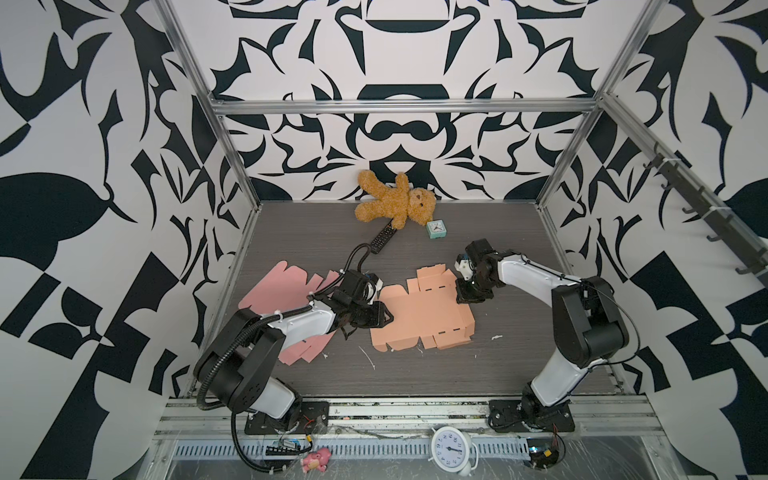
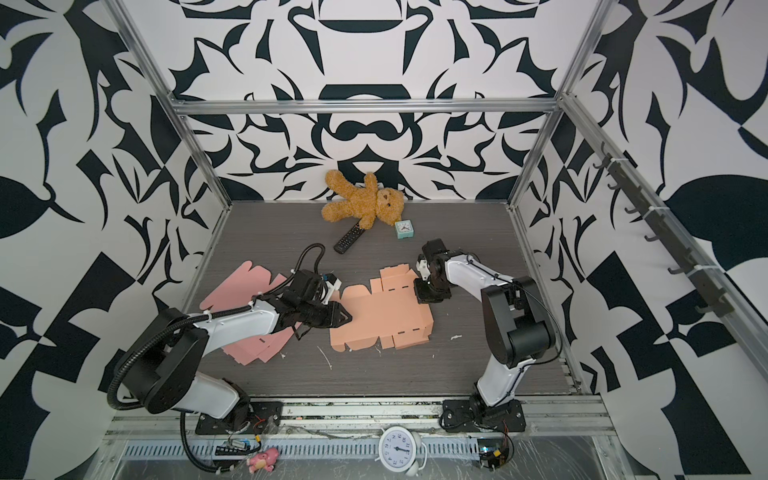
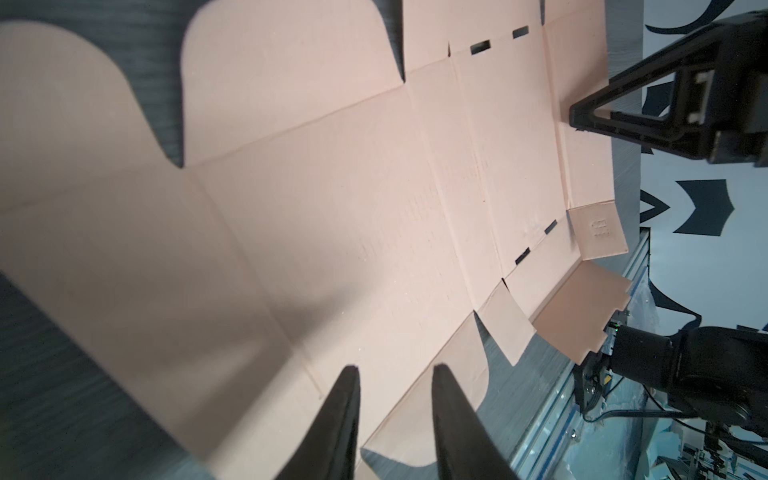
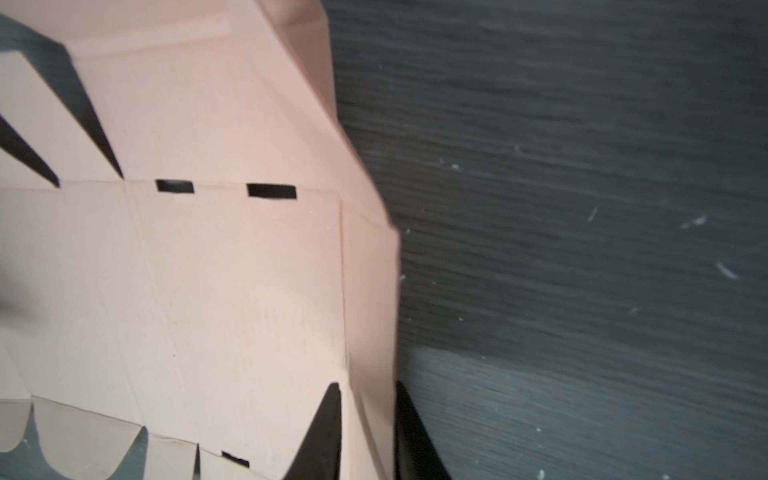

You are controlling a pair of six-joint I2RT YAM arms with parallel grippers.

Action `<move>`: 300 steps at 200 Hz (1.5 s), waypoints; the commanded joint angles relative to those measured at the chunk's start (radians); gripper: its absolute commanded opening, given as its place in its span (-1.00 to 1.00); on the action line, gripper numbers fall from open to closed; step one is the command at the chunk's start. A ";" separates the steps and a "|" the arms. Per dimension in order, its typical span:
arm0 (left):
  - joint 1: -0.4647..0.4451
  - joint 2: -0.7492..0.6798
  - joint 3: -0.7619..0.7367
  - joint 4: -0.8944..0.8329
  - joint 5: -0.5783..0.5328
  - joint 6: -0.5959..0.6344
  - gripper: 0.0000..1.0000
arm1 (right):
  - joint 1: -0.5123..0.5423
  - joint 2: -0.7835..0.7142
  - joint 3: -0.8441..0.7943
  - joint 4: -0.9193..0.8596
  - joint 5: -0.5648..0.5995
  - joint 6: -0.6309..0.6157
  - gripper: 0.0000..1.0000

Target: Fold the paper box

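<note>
- Paper box (image 1: 419, 316) lay near centre of table (image 1: 415, 374), still mostly a flat blank; only the side flap (image 4: 370, 291) at its 3 o'clock edge stood partly raised.
- Left to do, by the look: walls, tabs, lid. Early stage.
- R gripper (image 1: 464, 296) sat at box's 2 o'clock corner, jaws a bit apart astride that flap; no firm pinch visible.
- L gripper (image 3: 395, 370) hung over box's 9 o'clock edge, fingers narrowly apart, holding nothing.
</note>
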 commanded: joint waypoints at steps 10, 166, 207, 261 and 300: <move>0.007 0.019 -0.022 0.020 -0.008 -0.013 -0.34 | -0.012 -0.096 -0.092 0.067 -0.050 0.090 -0.45; 0.007 0.003 -0.055 0.053 -0.001 -0.026 -0.35 | -0.017 -0.196 -0.254 0.141 -0.056 0.206 -0.66; 0.007 -0.010 -0.060 0.060 0.007 -0.034 -0.35 | -0.016 -0.200 -0.242 0.134 -0.046 0.186 -0.92; 0.007 -0.093 0.008 -0.041 0.054 0.021 -0.45 | 0.033 -0.264 -0.140 0.011 0.001 0.131 -1.00; 0.007 -0.100 0.110 -0.075 0.069 0.037 -0.76 | 0.143 -0.293 -0.043 -0.113 0.104 0.113 -1.00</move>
